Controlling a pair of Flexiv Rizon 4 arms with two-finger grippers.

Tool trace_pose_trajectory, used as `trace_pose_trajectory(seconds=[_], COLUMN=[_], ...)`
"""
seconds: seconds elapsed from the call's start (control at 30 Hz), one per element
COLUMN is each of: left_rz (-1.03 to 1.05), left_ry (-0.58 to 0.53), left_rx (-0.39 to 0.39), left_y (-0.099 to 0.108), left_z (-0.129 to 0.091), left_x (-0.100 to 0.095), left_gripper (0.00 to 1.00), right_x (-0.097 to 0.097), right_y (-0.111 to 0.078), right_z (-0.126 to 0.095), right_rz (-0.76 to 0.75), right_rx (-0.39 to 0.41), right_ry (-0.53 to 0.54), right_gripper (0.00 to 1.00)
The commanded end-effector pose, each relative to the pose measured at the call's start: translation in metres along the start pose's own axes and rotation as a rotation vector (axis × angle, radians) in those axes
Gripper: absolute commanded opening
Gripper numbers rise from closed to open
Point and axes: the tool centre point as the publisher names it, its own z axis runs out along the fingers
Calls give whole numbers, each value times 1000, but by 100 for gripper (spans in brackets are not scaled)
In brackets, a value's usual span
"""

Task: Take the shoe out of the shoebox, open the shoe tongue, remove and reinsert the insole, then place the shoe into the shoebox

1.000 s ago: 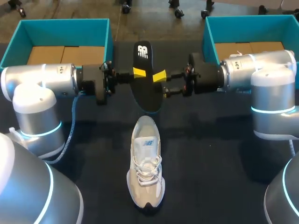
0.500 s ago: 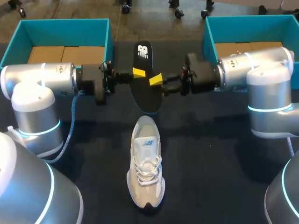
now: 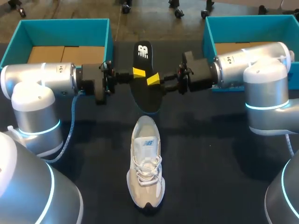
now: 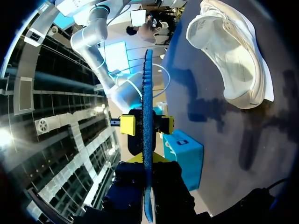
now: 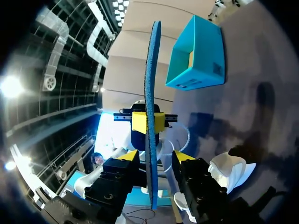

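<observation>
A black insole (image 3: 144, 77) with a blue underside hangs in the air above the table's far middle. My left gripper (image 3: 138, 72) is shut on its left edge, and the left wrist view shows the insole (image 4: 148, 107) edge-on, pinched in that gripper (image 4: 148, 161). My right gripper (image 3: 154, 79) comes in from the right. In its wrist view the right gripper (image 5: 156, 156) straddles the thin insole (image 5: 152, 93), open, with a gap on each side. The white and beige shoe (image 3: 146, 168) stands on the dark table in front, toe toward me, with nothing touching it.
Two teal shoeboxes stand at the back, one on the left (image 3: 60, 32) and one on the right (image 3: 247, 28), each with a brown cardboard floor. The shoe lies well below the two grippers.
My right gripper has moved left onto the insole, and its fingers have narrowed around it. The left arm, insole and shoe have stayed put.
</observation>
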Motion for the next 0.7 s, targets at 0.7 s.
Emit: trace_pose_trajectory(seconds=[0.7], left_rz=[2], left_ry=[-1], left_rx=[-1], left_y=[0], left_z=[1], left_x=[1], left_gripper=[0], right_x=[3], right_y=[2], right_z=[8], right_rz=[-32], right_rx=[-6], right_ry=[2], right_gripper=[36])
